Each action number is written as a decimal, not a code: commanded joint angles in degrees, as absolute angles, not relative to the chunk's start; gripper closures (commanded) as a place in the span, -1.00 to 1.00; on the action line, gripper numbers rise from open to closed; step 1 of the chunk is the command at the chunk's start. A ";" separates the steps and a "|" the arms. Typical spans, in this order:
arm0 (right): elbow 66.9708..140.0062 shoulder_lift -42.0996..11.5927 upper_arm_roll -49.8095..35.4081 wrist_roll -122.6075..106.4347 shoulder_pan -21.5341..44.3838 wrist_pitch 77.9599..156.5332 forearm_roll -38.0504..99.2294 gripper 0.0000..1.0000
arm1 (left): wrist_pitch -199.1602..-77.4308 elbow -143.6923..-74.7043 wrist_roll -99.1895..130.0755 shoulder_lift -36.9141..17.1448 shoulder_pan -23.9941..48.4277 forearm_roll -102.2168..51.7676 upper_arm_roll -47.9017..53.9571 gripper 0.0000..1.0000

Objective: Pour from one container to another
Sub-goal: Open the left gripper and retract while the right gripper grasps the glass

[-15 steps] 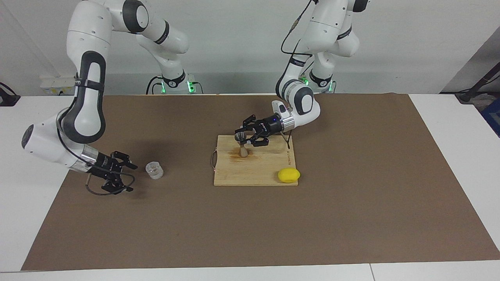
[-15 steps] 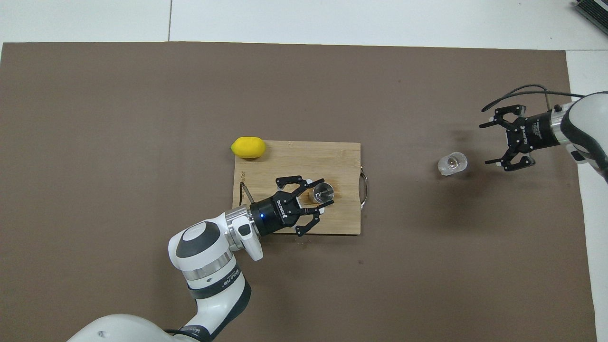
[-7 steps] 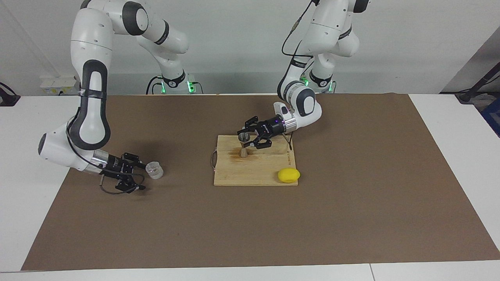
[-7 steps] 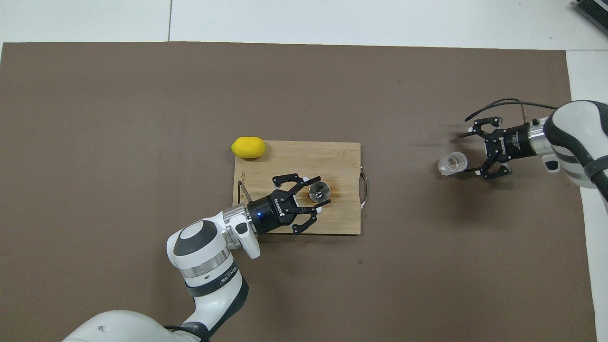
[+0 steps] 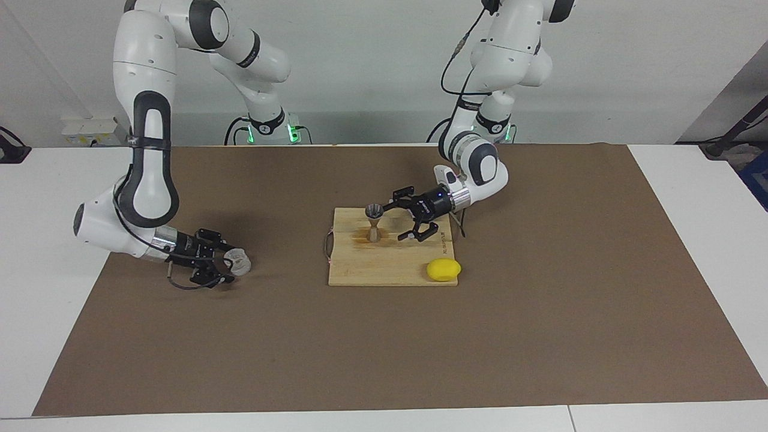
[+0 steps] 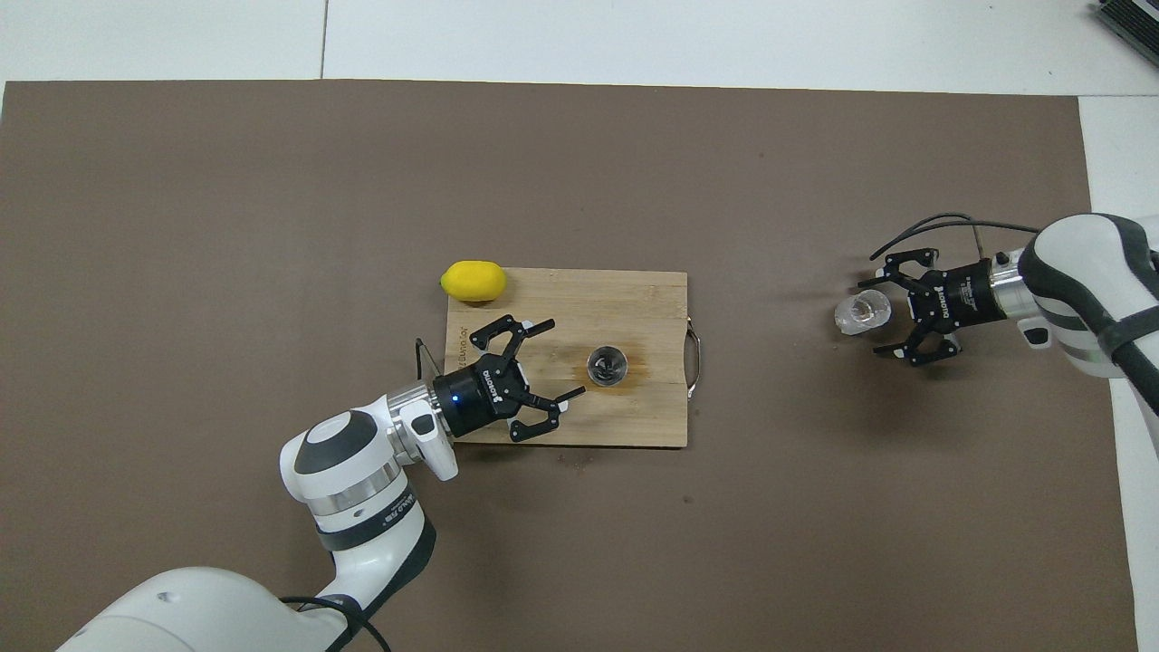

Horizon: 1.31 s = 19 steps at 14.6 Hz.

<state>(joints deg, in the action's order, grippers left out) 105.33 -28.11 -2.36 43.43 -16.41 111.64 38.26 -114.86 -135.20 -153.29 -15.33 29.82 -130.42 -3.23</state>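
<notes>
The clear cup [image 5: 240, 262] [image 6: 860, 312] stands on the brown mat toward the right arm's end of the table. My right gripper [image 5: 225, 265] [image 6: 876, 317] is low at the cup, open, with a finger on either side of it; I cannot tell if they touch it. The grey metal jigger [image 5: 374, 222] [image 6: 607, 365] stands upright on the wooden cutting board [image 5: 390, 264] [image 6: 634, 299], on a brown stain. My left gripper [image 5: 401, 216] [image 6: 557, 362] is open and empty over the board, a short gap away from the jigger toward the left arm's end.
A yellow lemon [image 5: 444, 269] [image 6: 473, 281] lies at the board's corner farthest from the robots, toward the left arm's end. The board has a metal handle [image 6: 695, 362] on the side toward the cup. A brown mat [image 5: 384, 348] covers the table.
My left gripper has drawn back from the jigger, which stays upright on the board. My right gripper has moved in to the cup, and its fingers now flank it.
</notes>
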 commanded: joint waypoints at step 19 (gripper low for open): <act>107.23 -24.88 -2.37 44.47 -14.59 113.20 39.81 0.82 | -89.22 -118.51 -129.67 -9.41 -16.96 -44.17 -3.34 -1.00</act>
